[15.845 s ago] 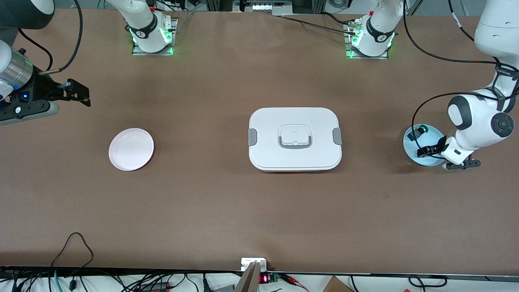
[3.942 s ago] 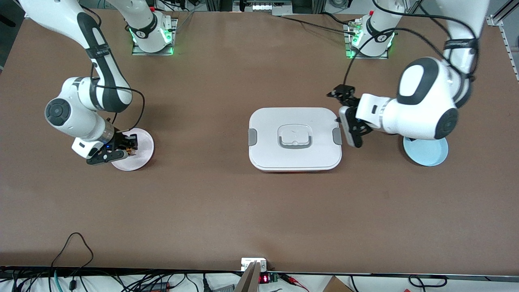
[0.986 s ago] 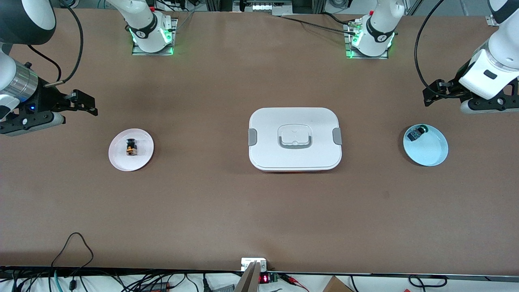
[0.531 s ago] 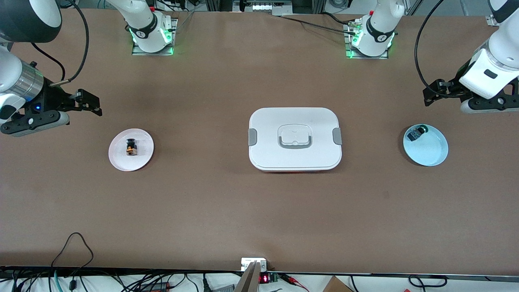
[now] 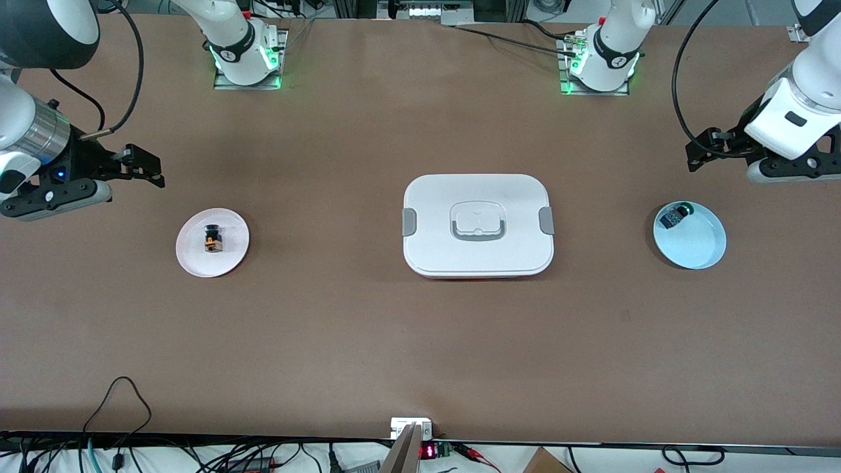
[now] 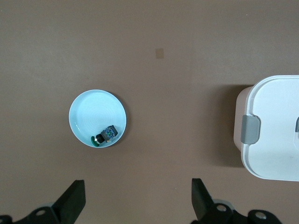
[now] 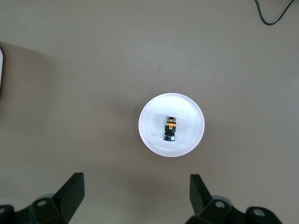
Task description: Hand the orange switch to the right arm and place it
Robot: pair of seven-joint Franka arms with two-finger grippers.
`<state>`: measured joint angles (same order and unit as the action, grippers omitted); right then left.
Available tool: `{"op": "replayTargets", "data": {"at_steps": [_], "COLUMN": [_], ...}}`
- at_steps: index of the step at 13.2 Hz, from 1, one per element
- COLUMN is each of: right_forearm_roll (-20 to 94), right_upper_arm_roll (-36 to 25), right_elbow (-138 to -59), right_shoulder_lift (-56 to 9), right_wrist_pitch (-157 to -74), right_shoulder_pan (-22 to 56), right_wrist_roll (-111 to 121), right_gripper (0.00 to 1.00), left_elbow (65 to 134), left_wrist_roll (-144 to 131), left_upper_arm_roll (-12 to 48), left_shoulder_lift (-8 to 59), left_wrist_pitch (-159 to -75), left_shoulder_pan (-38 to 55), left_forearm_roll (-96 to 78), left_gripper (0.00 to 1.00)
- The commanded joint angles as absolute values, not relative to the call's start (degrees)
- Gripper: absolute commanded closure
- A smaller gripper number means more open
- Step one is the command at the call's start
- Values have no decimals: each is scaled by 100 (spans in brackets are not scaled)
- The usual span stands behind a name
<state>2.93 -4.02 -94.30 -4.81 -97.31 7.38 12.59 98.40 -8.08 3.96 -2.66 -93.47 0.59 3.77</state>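
The orange switch (image 5: 211,238) lies on its side on a small white plate (image 5: 231,255) toward the right arm's end of the table. The right wrist view looks down on the switch (image 7: 170,129) in the middle of that plate (image 7: 190,120). My right gripper (image 5: 146,168) hangs open and empty over bare table beside the plate, its jaws (image 7: 135,187) spread wide. My left gripper (image 5: 704,150) is also open and empty, over the table at the left arm's end, its fingers (image 6: 138,191) wide apart.
A pale blue plate (image 5: 698,244) below the left gripper holds a small black part with a green cap (image 5: 675,214); the left wrist view shows plate (image 6: 91,112) and part (image 6: 106,135). A white lidded box (image 5: 478,225) with grey latches sits mid-table, its end showing (image 6: 273,126).
My right gripper has drifted a little toward the white plate and then held still. The left arm has risen well up and moved sideways, and the switch is now on the white plate; both plates have not moved.
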Motion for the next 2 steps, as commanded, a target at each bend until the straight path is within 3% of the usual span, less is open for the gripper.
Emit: {"op": "replayTargets", "data": {"at_steps": [1,2], "right_forearm_roll": [193,185], "right_upper_arm_roll": [-396,-404], "right_elbow": [-9272,-9272], "right_shoulder_lift": [-527,-527], "right_wrist_pitch": [-9589,-9589], "right_shoulder_pan": [747,747], "right_wrist_roll": [1222,1230], "right_gripper": [0,0], "left_elbow": [9870,9870], "left_wrist_roll": [-677,-677], "left_upper_arm_roll": [404,404], "left_shoulder_lift": [-369,-369], "left_wrist_pitch": [-9308,-9308], "left_shoulder_pan": [26,26], "left_forearm_roll": [299,299], "left_gripper": [0,0]}}
